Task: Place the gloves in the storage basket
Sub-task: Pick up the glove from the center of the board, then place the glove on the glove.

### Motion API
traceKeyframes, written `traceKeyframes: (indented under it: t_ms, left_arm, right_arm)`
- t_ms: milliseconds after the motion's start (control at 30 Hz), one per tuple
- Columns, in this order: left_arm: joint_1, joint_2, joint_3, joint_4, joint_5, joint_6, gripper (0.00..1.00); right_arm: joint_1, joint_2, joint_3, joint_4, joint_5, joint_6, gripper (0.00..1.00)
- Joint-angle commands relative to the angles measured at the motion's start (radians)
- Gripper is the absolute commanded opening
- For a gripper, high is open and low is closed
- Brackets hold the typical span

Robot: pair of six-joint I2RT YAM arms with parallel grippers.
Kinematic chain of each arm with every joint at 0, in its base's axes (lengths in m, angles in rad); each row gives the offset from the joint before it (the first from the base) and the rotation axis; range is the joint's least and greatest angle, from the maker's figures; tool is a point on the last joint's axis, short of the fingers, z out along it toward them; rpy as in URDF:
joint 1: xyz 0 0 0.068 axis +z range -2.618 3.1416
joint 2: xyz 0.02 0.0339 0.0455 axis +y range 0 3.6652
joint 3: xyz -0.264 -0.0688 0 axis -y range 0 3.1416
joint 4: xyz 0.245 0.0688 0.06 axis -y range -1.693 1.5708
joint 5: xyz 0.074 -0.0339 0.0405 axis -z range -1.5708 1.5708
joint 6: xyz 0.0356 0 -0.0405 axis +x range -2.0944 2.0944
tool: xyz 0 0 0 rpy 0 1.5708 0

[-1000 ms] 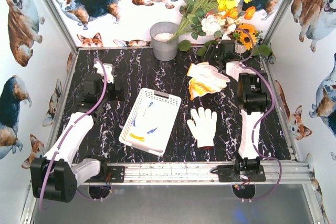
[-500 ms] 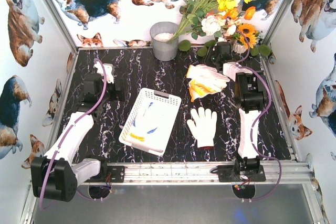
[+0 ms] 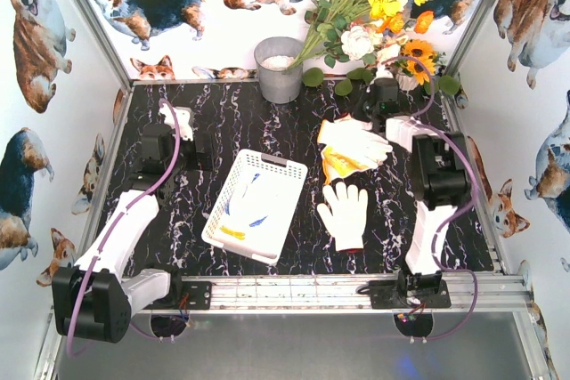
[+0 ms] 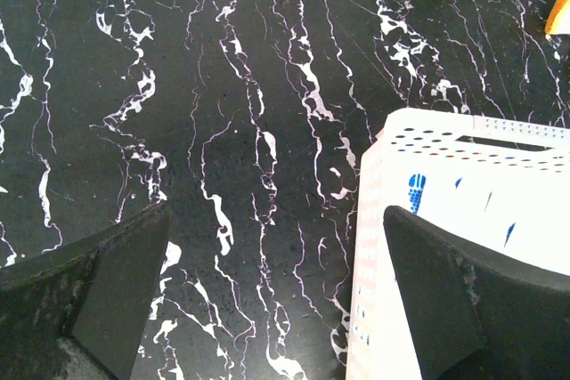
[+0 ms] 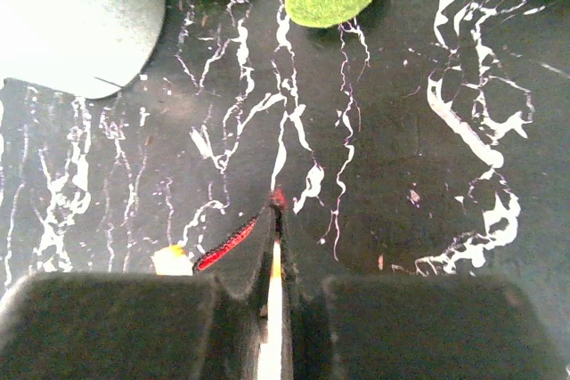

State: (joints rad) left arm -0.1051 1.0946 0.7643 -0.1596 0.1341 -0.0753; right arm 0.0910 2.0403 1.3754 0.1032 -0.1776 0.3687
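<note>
- Gloves (image 3: 354, 140) are heaped at the back right of the table (image 3: 223, 122); a single glove (image 3: 344, 213) lies flat just right of the storage basket (image 3: 256, 205).
- Only a thin fold of the heap is pinched by the right gripper (image 5: 276, 211), whose jaws are pressed together; the fold could be lost on lifting.
- Several gloves may be dragged along and dropped short.
- The flowers (image 3: 374, 6) close behind could be snagged.
- The basket could be nudged by the left gripper (image 4: 276, 215), which is spread wide and empty beside it.

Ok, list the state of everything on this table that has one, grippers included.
white perforated plastic basket, upright
heaped cream knit gloves with orange-yellow trim, outside the basket, pinched
single white knit glove with red cuff, flat, untouched
grey metal bucket, upright
left gripper, open and empty
right gripper, shut on the heaped gloves
</note>
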Motion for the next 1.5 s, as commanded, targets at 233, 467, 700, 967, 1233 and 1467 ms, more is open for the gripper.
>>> traceKeyframes:
  t_ms: [233,467,700,967,1233,1467]
  left_arm:
    - [0.016,-0.028,0.000,0.040,0.022,-0.013,1.00]
    - [0.016,-0.033,0.000,0.042,0.028,-0.016,1.00]
    - [0.015,-0.059,0.000,0.042,0.051,-0.010,1.00]
    - [-0.008,-0.104,0.093,-0.040,0.144,-0.048,0.99]
    - [-0.303,-0.121,0.138,0.008,0.064,-0.200,0.98]
    - [-0.611,-0.049,0.139,0.150,-0.062,-0.334,0.97]
  right_arm:
    - [0.006,-0.287,-0.139,0.116,0.097,-0.001,0.00]
    - [0.006,-0.440,-0.155,0.094,0.161,-0.016,0.00]
    - [0.003,-0.588,-0.119,-0.024,0.188,-0.039,0.00]
    - [0.005,-0.777,-0.062,-0.332,0.123,0.033,0.00]
    - [0.019,-0.978,-0.121,-0.645,0.039,0.087,0.00]
    - [0.039,-1.109,-0.202,-0.822,-0.039,0.198,0.00]
